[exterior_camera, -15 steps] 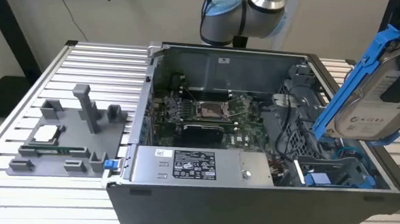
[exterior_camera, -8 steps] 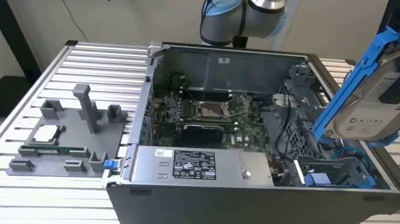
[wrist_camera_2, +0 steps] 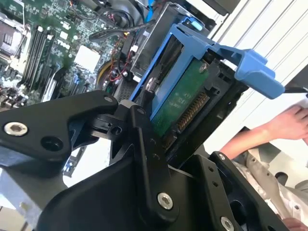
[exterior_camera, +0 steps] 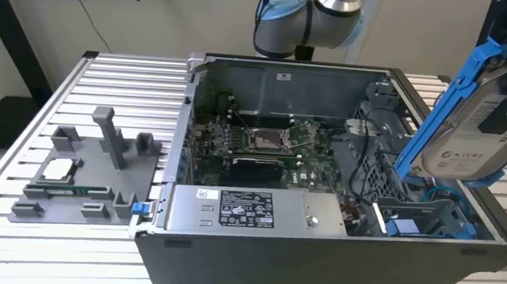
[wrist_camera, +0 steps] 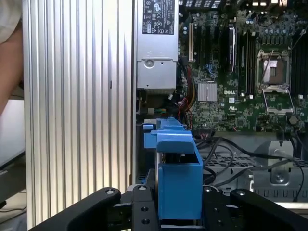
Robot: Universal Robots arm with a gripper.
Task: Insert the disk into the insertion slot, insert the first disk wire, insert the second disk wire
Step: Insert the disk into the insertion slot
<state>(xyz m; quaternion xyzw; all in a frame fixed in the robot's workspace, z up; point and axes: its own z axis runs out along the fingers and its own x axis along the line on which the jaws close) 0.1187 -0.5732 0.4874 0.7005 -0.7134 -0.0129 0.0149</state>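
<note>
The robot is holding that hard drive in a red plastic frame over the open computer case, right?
Not red: the exterior view shows the carrier frame is bright blue. Otherwise right: the fingers hold the disk over the open computer case.

Soft, even indoor light fills the exterior view, leaving no hard shadows on the slatted table [exterior_camera: 106, 78]. The inside of the computer case [exterior_camera: 240, 74] is dimmer, its lower corners in shade. The disk [exterior_camera: 473, 130], close to that camera, looks soft and slightly smeared, its label pale with glare. In the first wrist view the table is bright silver-grey with its ribs clear, while the motherboard [wrist_camera: 231, 72] is somewhat dim and grainy. In the second wrist view the gripper [wrist_camera_2: 178, 115] is a near-black mass with little detail, the table behind it is blown out, and a hand [wrist_camera_2: 288, 122] is blurred
</note>
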